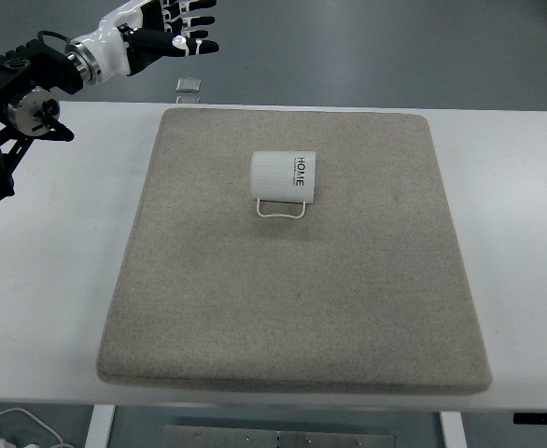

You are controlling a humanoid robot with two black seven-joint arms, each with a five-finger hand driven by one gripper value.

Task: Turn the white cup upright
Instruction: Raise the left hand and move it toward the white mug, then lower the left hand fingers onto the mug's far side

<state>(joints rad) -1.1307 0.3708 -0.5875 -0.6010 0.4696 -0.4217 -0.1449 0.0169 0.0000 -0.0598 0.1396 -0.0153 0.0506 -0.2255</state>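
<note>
A white ribbed cup (283,175) with black lettering lies on its side near the middle back of a beige mat (292,308). Its thin wire handle (280,208) points toward the front. My left hand (175,28) hovers at the top left, beyond the table's far edge and well away from the cup, fingers spread and holding nothing. The left arm (21,93) enters from the left edge. No right arm shows.
The mat covers most of a white table (49,280). A small clear square object (189,85) lies on the floor past the table's far edge. A white cable (12,425) shows at the bottom left.
</note>
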